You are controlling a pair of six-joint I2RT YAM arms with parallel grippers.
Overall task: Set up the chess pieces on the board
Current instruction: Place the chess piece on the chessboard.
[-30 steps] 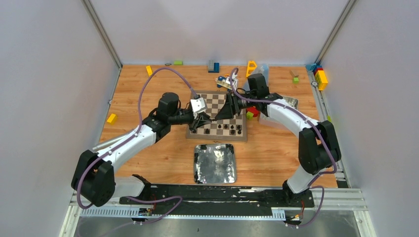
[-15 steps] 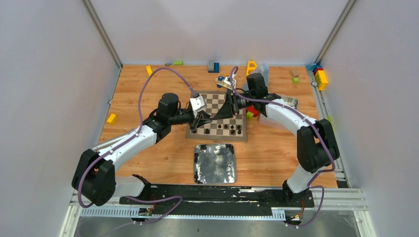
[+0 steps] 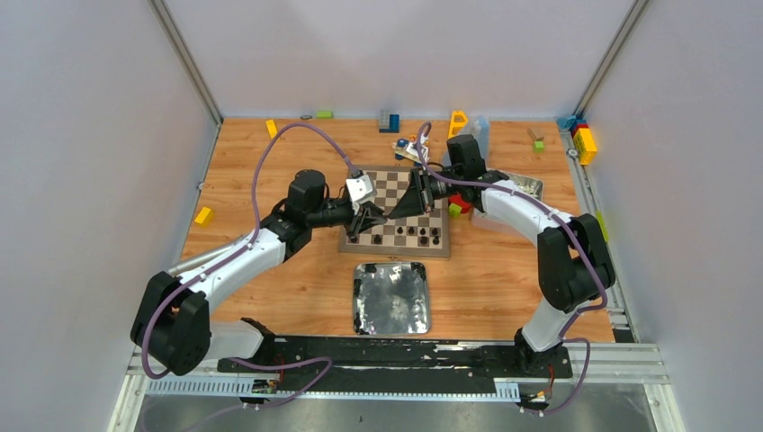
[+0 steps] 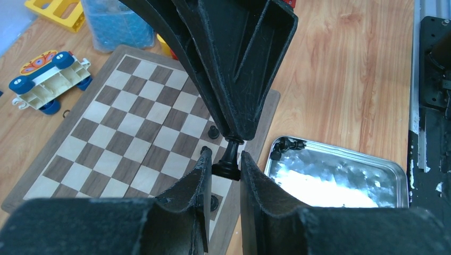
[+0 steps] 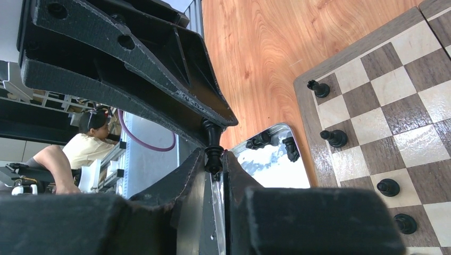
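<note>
Tapering black chess piece [image 4: 228, 159], disc-shaped base

Plain pale-grey walls [image 3: 90, 135] close in a wood-grain worktop [image 3: 504, 288] on three sides, with aluminium posts [image 3: 185, 58] in the rear corners, under soft, even light.

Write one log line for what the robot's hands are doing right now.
step: handover over board | left gripper: shut on chess piece base | right gripper: shut on its top
</note>
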